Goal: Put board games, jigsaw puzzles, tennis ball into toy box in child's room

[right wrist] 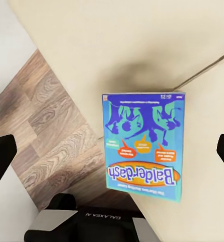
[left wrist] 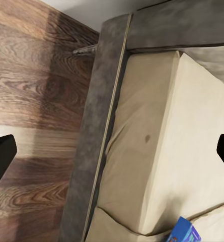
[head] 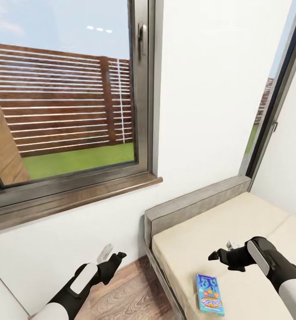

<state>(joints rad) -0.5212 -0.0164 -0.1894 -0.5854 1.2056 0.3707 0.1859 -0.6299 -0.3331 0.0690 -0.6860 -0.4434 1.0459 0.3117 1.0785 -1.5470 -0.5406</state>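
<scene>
At lower right of the head view, a blue board game [head: 209, 295] lies flat on the bed [head: 201, 240]. The right gripper [head: 222, 257] hovers above it, jaws wide and empty. The left gripper [head: 113, 257], also spread and empty, hangs over the floor [head: 121, 293] at lower left.

I see a big window [head: 63, 98] up and ahead of the left claw [head: 112, 254], with a dark frame, a handle [head: 142, 39] on its right-hand upright, and a brown sill [head: 76, 195] under it. Through the glass: slatted wood fence [head: 68, 80], strip of grass [head: 81, 161]. Second window [head: 272, 106], narrow and dark-framed, sits above and beyond the right claw [head: 222, 251].
</scene>
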